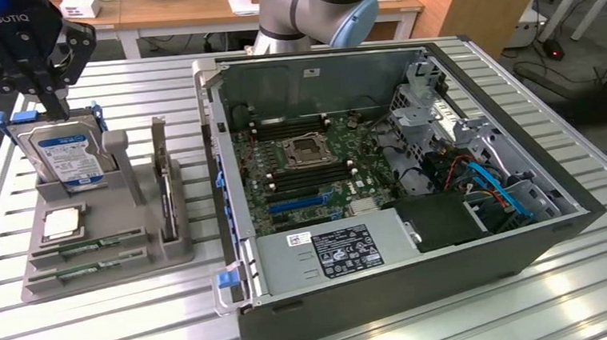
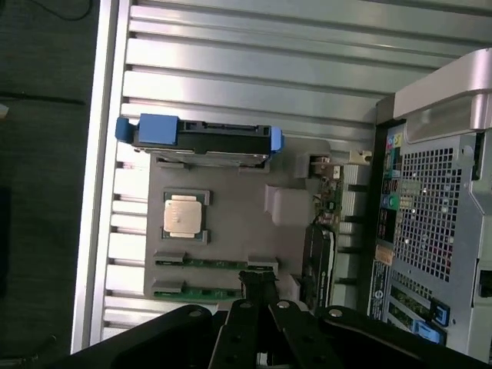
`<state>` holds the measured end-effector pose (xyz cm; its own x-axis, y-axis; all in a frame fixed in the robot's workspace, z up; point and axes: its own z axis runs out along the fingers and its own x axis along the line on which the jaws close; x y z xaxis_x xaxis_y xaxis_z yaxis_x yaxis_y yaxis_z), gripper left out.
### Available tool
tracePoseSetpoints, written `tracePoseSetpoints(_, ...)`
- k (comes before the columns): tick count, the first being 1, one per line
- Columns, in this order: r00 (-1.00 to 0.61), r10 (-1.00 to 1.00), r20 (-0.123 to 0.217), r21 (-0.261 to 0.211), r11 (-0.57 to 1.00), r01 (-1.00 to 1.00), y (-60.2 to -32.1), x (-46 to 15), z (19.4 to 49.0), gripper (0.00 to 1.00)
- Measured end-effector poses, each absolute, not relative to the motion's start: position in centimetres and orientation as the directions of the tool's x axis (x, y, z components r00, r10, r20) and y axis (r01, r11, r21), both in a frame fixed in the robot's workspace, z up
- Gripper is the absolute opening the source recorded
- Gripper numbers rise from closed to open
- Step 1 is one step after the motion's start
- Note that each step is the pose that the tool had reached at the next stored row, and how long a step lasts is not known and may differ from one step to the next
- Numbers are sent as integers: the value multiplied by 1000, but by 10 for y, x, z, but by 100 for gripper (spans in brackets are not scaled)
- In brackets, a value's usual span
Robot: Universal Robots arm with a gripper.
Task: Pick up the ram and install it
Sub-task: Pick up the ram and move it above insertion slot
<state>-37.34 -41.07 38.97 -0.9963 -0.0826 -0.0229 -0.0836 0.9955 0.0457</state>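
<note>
With my gripper (image 1: pixel 55 103) pinched shut on nothing above the grey holder and the ram (image 1: pixel 87 249) lying slotted in it, I risk jabbing the holder if I descend with the gripper closed.

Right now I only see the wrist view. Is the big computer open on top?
Observer: Yes, the computer case lies open, its motherboard facing up.
Operator: Are there slots inside?
Observer: Long dark slots run on both sides of the square socket.
Operator: Is my tool near them?
Observer: No, the tool hangs shut above the grey holder, at the exterior view's left, apart from the ram sticks.
</note>
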Motion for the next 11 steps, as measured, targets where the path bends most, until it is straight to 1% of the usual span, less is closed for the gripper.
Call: tracePoseSetpoints(11,-991,-135,-23,46,990,-136,-411,-373,390,9)
